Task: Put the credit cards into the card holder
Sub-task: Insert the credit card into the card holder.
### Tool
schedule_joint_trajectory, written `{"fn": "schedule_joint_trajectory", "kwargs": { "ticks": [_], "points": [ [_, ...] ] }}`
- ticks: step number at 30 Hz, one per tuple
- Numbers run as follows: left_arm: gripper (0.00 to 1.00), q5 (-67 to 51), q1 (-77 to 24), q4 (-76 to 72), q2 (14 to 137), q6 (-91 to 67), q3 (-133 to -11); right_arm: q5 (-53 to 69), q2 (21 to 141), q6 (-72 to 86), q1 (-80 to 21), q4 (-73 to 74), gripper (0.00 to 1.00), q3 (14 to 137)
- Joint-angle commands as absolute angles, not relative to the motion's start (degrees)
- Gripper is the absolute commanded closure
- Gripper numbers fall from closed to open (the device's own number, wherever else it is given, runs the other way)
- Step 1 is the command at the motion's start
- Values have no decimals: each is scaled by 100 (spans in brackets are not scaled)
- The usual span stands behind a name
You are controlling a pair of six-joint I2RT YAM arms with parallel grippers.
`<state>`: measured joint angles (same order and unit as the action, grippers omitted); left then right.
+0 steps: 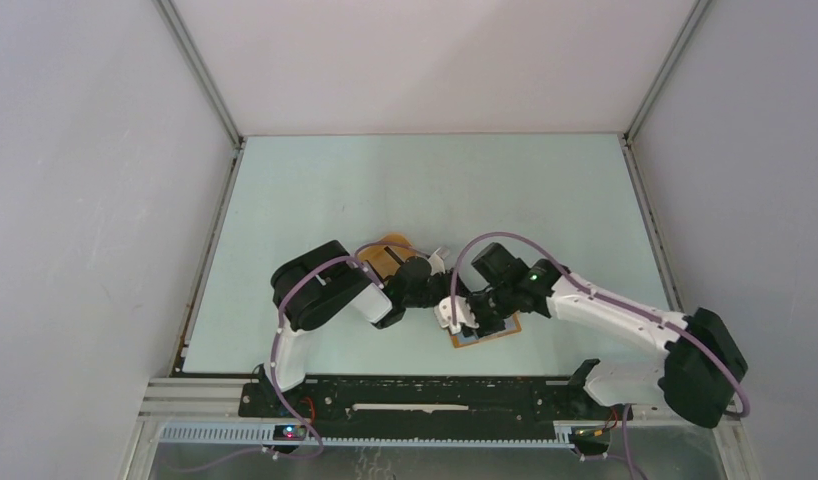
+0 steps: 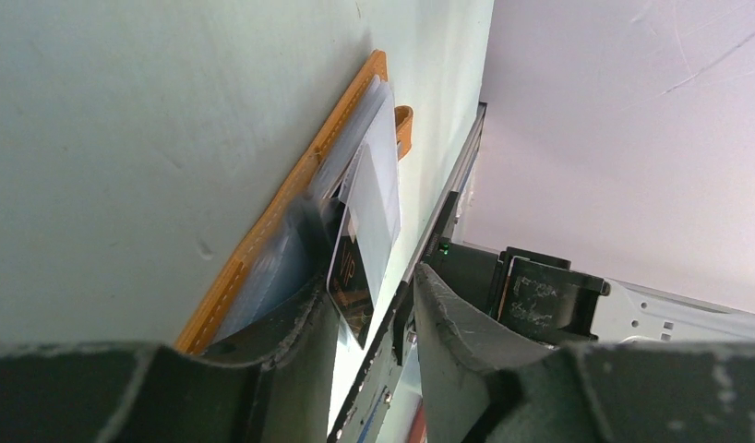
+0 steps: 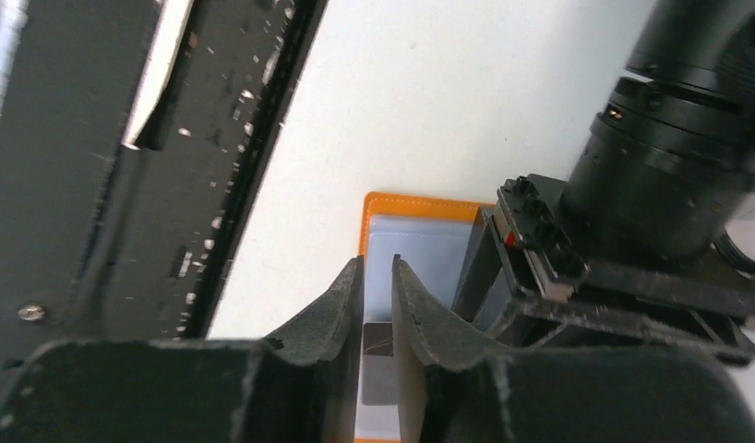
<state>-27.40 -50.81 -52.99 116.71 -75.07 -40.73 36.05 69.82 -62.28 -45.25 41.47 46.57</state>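
The orange-tan card holder [image 1: 503,331] lies open on the table near the front edge, mostly hidden under both grippers. In the left wrist view its stitched edge [image 2: 263,221] shows, with pale cards [image 2: 378,175] and a dark card [image 2: 353,281] sticking out of a slot. My left gripper [image 2: 369,281] is open, one finger resting on the holder's clear pocket; in the top view it [image 1: 447,298] sits at the holder's far left. My right gripper [image 3: 377,263] is closed to a narrow slit right above the holder [image 3: 420,201], the dark card [image 3: 378,365] showing through the gap; it [image 1: 472,325] meets the left one.
A rounded orange piece with dark slots sits just behind the left wrist, partly hidden. The black base rail [image 1: 415,395] runs along the near edge, close to the holder. White walls enclose the pale table [image 1: 435,190] on three sides.
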Motion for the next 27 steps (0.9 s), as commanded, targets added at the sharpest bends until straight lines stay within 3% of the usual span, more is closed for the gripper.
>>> {"fn": "schedule_joint_trajectory", "kwargs": {
  "ticks": [1, 10, 27],
  "points": [
    [59, -2725, -5047, -4965, 11738, -7312, -4033, 2563, 7380, -6550, -4874, 3256, 77, 4548],
    [59, -2760, -5045, -4959, 11823, -7299, -4071, 1382, 7816, -6543, -5305, 2643, 78, 4218],
    [58, -2812, -5047, -4914, 11881, -7269, -4133, 720, 7934, -6543, -5172, 2707, 78, 4052]
  ]
}}
